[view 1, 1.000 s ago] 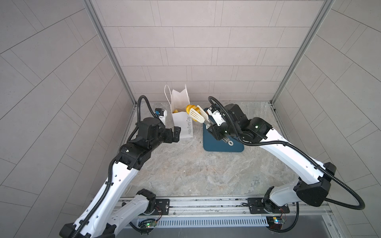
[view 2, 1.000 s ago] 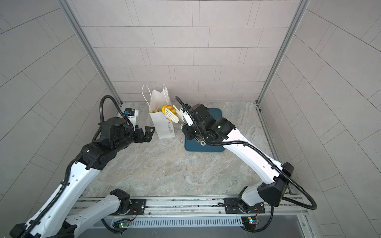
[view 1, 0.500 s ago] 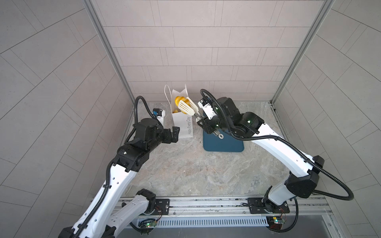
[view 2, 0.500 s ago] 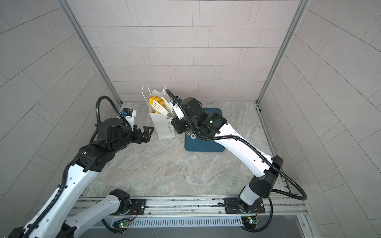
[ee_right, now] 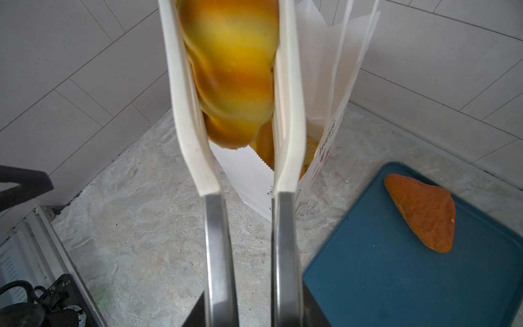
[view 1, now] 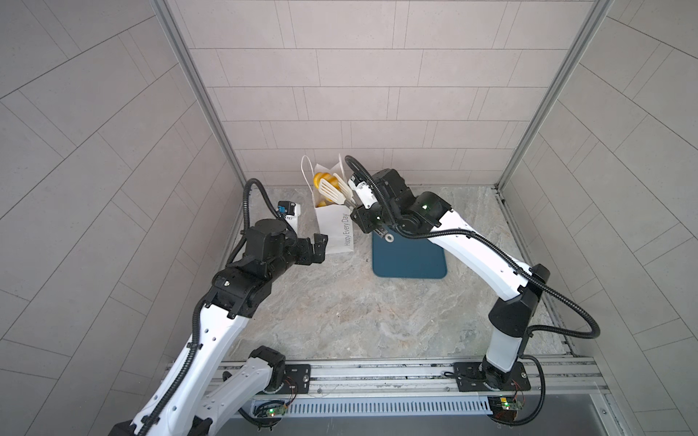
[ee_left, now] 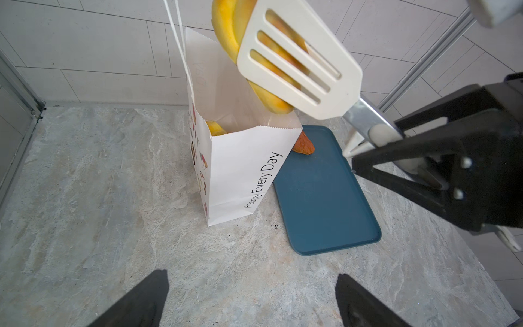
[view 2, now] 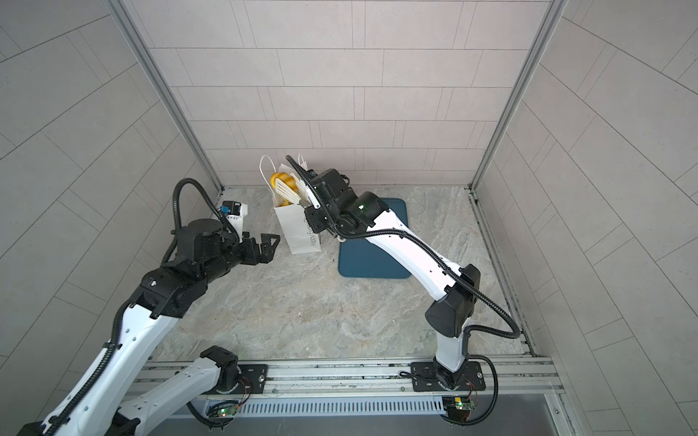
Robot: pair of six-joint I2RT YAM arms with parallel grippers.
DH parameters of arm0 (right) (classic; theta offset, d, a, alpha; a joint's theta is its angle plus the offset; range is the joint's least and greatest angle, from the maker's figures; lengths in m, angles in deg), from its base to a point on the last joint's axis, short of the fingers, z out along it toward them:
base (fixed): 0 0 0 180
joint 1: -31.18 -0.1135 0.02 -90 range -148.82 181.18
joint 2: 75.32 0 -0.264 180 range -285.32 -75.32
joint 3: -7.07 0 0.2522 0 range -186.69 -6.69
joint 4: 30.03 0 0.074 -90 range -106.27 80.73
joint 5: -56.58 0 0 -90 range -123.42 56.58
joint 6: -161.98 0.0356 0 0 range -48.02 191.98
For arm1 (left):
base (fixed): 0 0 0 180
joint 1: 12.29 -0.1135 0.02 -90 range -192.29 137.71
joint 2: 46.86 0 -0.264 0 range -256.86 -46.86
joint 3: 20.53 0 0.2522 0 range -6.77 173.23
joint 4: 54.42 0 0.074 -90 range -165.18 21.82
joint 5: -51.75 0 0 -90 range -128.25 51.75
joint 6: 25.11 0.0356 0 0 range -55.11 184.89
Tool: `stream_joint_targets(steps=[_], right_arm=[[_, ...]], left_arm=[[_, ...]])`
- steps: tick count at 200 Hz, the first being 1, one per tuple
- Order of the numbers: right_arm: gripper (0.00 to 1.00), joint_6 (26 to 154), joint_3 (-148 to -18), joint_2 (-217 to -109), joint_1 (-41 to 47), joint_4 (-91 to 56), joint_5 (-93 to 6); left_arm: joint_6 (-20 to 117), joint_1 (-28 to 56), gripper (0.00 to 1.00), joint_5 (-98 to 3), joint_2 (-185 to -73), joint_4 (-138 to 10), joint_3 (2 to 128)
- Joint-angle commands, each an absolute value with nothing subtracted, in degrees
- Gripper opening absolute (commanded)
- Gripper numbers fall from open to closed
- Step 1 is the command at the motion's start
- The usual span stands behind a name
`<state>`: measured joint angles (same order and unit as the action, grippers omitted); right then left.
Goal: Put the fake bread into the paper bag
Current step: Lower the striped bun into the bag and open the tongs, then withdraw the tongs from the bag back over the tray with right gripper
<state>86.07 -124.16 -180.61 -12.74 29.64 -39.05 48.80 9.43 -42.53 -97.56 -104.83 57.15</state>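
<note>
Fake bread (ee_right: 232,70), a glossy striped twist, hangs pinched between the blades of the white tongs (ee_left: 300,65), over the open mouth of the paper bag (ee_left: 240,170); more yellow pieces lie inside. We find the right gripper (ee_left: 379,138) clamped on the tong handles and the left gripper (ee_left: 252,279) spread wide, empty, near the bag over the bench (ee_left: 113,198). We judge the pieces light, rigid and slippery: grip across the thick middle. One orange-brown triangle (ee_right: 424,212) lies on the teal tray (ee_right: 396,283); take it across its broad flat faces.
</note>
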Motion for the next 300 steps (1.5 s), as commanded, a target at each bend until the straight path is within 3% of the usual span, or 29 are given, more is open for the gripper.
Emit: stream_joint_targets(steps=[1, 77, 168, 300], right_arm=[[0.37, 85.97, -127.86, -182.28, -12.09, 30.05, -37.46], [0.42, 86.19, -138.61, -190.13, -11.03, 37.94, -36.41], [0.56, 85.82, -138.96, -187.96, -11.09, 38.93, -36.06], [0.55, 82.78, -132.77, -178.90, -11.23, 38.48, -37.16]], left_arm=[[48.19, 8.99, 1.00, -43.57, -97.29, -103.30, 56.18], [48.28, 8.54, 1.00, -44.17, -97.66, -102.84, 55.62], [48.79, 8.55, 1.00, -45.29, -97.84, -102.95, 56.05], [48.30, 9.07, 1.00, -46.06, -98.68, -103.00, 57.61]])
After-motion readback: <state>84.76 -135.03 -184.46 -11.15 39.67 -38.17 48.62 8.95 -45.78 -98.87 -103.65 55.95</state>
